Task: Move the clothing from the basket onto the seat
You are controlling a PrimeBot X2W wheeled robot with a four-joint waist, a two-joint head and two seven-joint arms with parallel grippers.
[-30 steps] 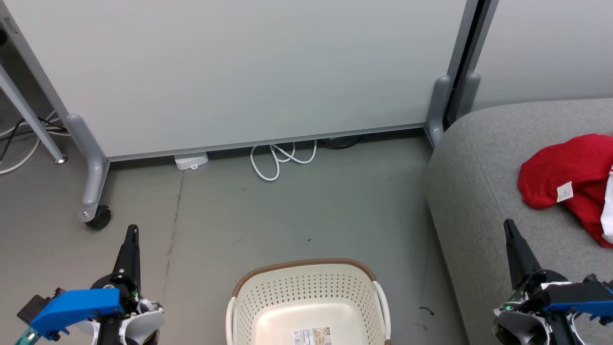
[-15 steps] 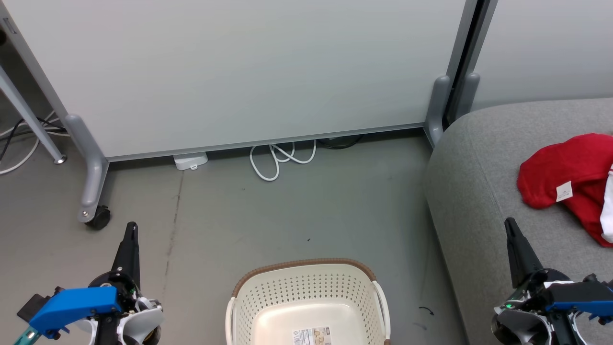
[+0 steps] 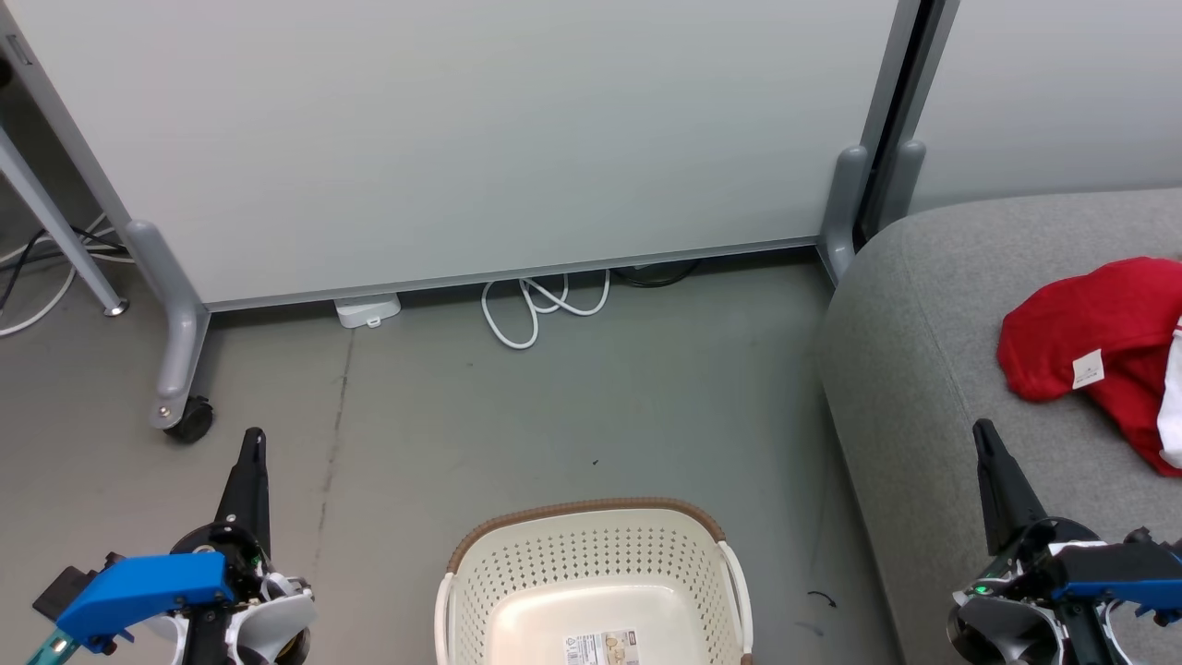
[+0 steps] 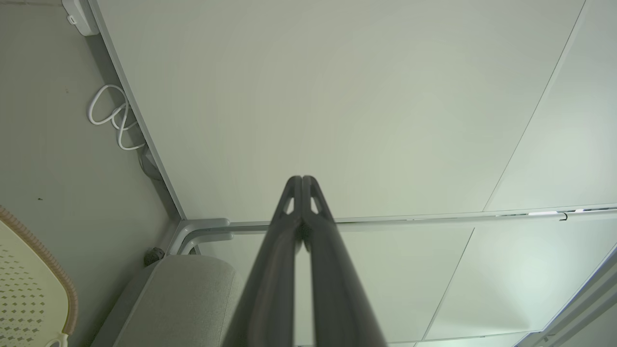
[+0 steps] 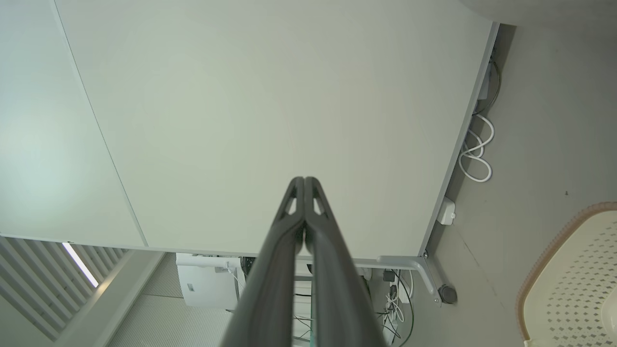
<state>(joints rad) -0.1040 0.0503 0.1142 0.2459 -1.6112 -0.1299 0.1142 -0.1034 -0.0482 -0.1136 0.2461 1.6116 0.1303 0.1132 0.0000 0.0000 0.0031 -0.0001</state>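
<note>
The cream basket (image 3: 591, 554) with its brown rim stands on the floor at the bottom middle, holding nothing but a label on its base. The red clothing (image 3: 1099, 332) lies bunched on the grey seat (image 3: 923, 369) at the right, a small white tag showing and a white stripe at the frame's edge. My left gripper (image 3: 253, 441) is shut at the lower left over the floor, left of the basket. My right gripper (image 3: 982, 432) is shut at the lower right over the seat's front part, below the clothing. Both wrist views show the fingers (image 4: 301, 183) (image 5: 304, 184) pressed together, holding nothing.
A pale partition panel (image 3: 462, 139) on grey wheeled feet (image 3: 189, 420) stands behind the floor. A white cable (image 3: 540, 309) and a small white box (image 3: 369, 309) lie at its base. More cables trail at the far left.
The left gripper's tip has risen a touch since the first frame; the right gripper has barely shifted. Clothing, basket and seat are unchanged.
</note>
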